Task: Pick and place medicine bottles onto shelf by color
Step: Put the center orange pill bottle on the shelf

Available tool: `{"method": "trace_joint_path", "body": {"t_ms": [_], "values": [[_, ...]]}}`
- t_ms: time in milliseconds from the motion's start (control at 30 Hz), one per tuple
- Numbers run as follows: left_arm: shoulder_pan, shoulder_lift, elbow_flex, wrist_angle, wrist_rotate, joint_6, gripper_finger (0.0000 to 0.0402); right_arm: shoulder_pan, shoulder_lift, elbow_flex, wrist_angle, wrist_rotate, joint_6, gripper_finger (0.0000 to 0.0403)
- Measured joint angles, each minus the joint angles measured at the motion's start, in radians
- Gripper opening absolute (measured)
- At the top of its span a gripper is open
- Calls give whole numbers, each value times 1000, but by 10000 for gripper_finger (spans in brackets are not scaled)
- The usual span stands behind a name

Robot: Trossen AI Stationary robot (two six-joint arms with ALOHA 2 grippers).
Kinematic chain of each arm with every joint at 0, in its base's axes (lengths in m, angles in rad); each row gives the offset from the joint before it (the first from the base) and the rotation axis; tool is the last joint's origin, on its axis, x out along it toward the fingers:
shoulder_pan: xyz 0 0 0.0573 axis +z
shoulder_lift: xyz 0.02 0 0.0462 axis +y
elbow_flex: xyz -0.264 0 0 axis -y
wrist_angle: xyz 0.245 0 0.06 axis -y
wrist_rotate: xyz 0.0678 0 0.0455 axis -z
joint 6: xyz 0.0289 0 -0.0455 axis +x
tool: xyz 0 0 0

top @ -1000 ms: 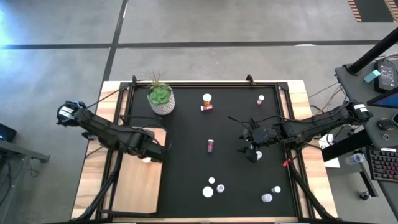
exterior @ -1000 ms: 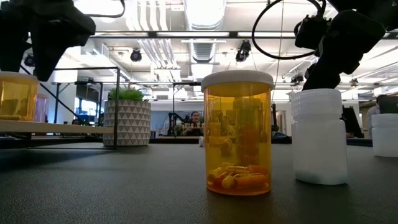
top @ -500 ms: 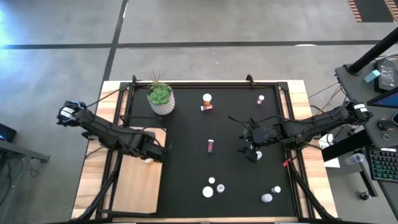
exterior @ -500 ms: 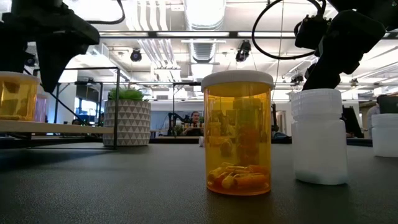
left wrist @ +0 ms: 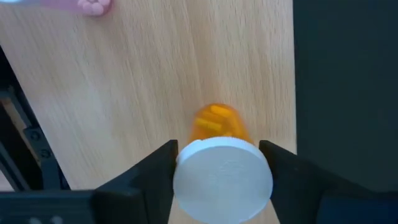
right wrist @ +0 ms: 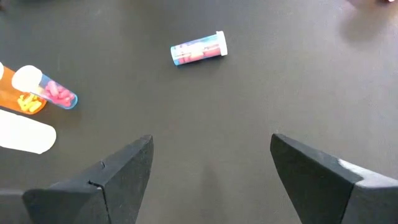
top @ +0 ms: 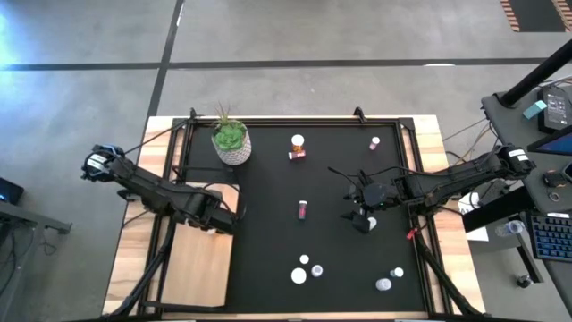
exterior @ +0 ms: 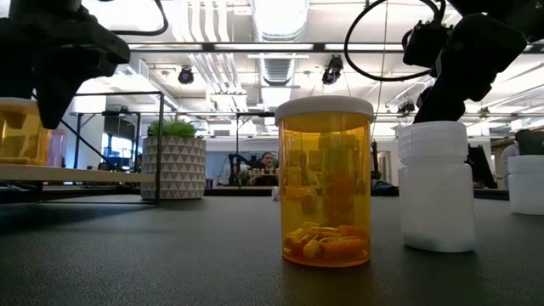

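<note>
An orange medicine bottle [left wrist: 214, 121] with a white cap stands upright on the light-wood shelf [top: 201, 268] at the mat's left. My left gripper [left wrist: 222, 165] points straight down over it, shut on the cap; the low view shows the same bottle [exterior: 19, 132] under the dark gripper. A pink bottle [left wrist: 93, 5] lies farther along the shelf. My right gripper [right wrist: 211, 162] hangs open over the mat's right half [top: 362, 219] with nothing between its fingers. More bottles stand or lie on the black mat, among them a maroon one [top: 302, 209] and several white ones [top: 304, 268]. My left gripper pinches the orange bottle's white cap [left wrist: 222, 180] between its two fingers, one on each side of the cap's rim. The fingers come from above, pointing down. The bottle stands upright with its base on the shelf.
A speckled pot with a green plant [top: 231, 141] stands at the mat's far left. Orange and maroon bottles [top: 298, 148] sit at the far middle, a pink one [top: 374, 142] at the far right. Close to the low camera stand an orange bottle [exterior: 325, 183] and a white one [exterior: 436, 187].
My left gripper has sunk a little onto the orange bottle on the shelf. It now covers the white cap, which still showed beside it from above half a second ago. The bottle has kept its place.
</note>
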Motion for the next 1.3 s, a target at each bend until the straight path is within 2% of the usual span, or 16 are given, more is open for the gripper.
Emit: {"method": "trace_joint_path", "body": {"t_ms": [533,1133,1300], "values": [[1,-48,-4,-220,3,23,193,0,0,0,0,0,0,315],[1,-253,-188,-170,-4,-160,191,0,0,0,0,0,0,315],[1,-286,-211,-118,-7,-162,192,0,0,0,0,0,0,315]]}}
